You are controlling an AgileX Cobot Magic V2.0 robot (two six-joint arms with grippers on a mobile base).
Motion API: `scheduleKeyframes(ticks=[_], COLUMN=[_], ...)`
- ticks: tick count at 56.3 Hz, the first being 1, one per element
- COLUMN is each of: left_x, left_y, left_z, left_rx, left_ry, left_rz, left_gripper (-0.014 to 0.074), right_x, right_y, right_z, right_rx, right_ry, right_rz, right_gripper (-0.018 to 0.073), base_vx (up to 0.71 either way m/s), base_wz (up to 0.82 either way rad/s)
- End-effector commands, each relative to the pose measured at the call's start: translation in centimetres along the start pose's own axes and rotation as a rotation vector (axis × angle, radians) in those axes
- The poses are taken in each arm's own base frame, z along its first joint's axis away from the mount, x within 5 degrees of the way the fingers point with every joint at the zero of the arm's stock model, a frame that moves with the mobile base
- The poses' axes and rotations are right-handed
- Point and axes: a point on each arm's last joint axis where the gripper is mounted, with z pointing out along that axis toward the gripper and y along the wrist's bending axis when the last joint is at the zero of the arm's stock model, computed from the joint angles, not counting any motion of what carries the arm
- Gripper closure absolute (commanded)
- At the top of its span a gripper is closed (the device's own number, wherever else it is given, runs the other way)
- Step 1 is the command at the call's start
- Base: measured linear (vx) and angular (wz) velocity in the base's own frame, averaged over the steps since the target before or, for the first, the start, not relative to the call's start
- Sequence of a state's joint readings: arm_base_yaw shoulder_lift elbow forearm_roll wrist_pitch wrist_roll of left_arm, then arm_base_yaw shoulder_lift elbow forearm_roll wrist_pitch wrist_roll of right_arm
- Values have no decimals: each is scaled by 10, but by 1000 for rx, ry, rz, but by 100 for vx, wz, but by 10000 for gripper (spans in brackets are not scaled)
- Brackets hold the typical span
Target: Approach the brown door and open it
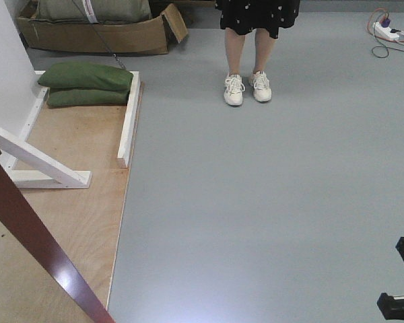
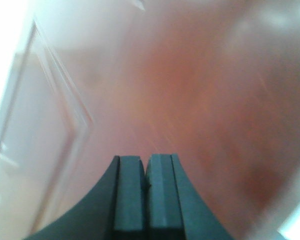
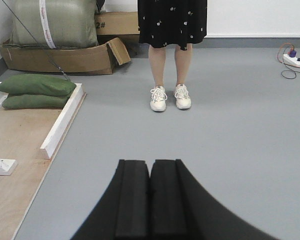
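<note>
The brown door [image 1: 34, 235] shows in the front view only as a glossy reddish-brown edge running diagonally across the lower left. In the left wrist view its red-brown panelled face [image 2: 200, 90] fills the frame, blurred and very close. Its handle and keys are out of view. My left gripper [image 2: 146, 157] is shut and empty, right in front of the door face; I cannot tell whether it touches. My right gripper [image 3: 150, 162] is shut and empty over the grey floor, pointing away from the door. A black part of the right arm [image 1: 400, 296] shows at the front view's lower right.
A person in white sneakers [image 1: 246, 87] stands ahead on the grey floor. Left lie a plywood base [image 1: 60, 222], white braces [image 1: 40, 161] and rail [image 1: 129, 118], and green sandbags [image 1: 86, 84]. A cardboard box [image 1: 94, 33] stands behind; a power strip with cables [image 1: 390, 30] lies far right.
</note>
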State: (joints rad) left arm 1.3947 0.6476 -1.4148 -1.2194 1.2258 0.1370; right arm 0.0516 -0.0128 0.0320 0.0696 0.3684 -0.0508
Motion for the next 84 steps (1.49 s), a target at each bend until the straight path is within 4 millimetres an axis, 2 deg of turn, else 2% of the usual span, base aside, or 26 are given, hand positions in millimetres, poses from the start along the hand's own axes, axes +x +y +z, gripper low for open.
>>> scheduleKeyframes(ticks=[1,10,22,30,35,41,48,72,84], left_x=[-18,-25,-42,-50,-51,-48,-40,-13,-2], left_y=[4,17,40,59,63,60,46,14,-2], left_z=[5,16,31,49,62,77,87,96,104], left_rx=[43,73,100,142,190,270,369,519,605], left_ry=[-98,-54,-88,-71,-58,-42,-29,75,105], left_rz=[-36,-14,44,65,82,130,165,257,232], left_gripper=[520,517,506,496,492,490,487,475,475], right_x=[-6,-6,-6,-6,-6,-6,-6,-6,-6], right_y=[0,0,0,0,0,0,0,0,0], right_z=[0,0,0,0,0,0,0,0,0], right_rx=[3,3,3,3,3,3,3,3,3], right_ry=[-79,-79,-79,-79,-79,-79,-79,-79,-79], right_rz=[-10,-10,-10,-10,-10,-10,-10,-10,-10], right_gripper=[559,559,559,559,559,559,559,559,559], base_vx=[0,0,0,0,0,0,0,0,0], base_wz=[0,0,0,0,0,0,0,0,0])
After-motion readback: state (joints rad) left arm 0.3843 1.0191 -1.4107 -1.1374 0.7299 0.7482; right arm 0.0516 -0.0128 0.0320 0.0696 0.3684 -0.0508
